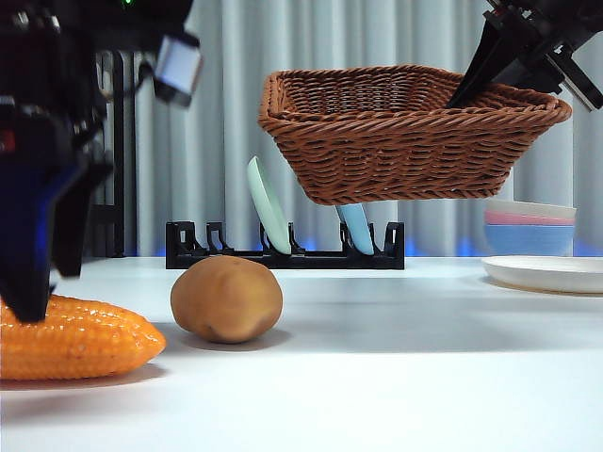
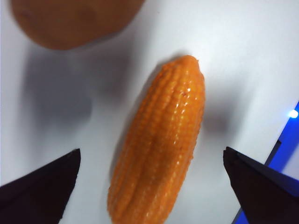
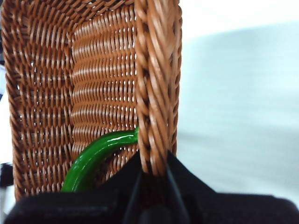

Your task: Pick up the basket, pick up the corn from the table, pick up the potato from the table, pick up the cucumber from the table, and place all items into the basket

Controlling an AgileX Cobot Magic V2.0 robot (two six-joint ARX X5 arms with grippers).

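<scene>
Right end effector (image 3: 153,170) is clenched on the braided rim of the basket (image 1: 405,132), one jaw inside and one outside the wall. Basket hangs in the air, clear of the table (image 1: 396,377), tilted a little, in front of the grey curtain (image 1: 226,113). Cucumber (image 3: 96,158) lies inside the basket against the wall, glossy green, only partly visible, right by the gripped rim.

Left end effector (image 2: 150,179) is released, jaws spread wide with the corn (image 2: 159,144) lying between them on the table, neither jaw touching it. In the front view this arm is the big dark shape at left, its tip down at the corn (image 1: 75,337). Potato (image 1: 226,298) sits on the table just beside the corn's tapered end, apart from it.

Behind: black dish rack (image 1: 283,250) holding a pale green plate (image 1: 268,205) and a light blue one (image 1: 356,228), stacked bowls (image 1: 529,226), a white plate (image 1: 546,273) at far right.

No readable writing or brand marks anywhere.
</scene>
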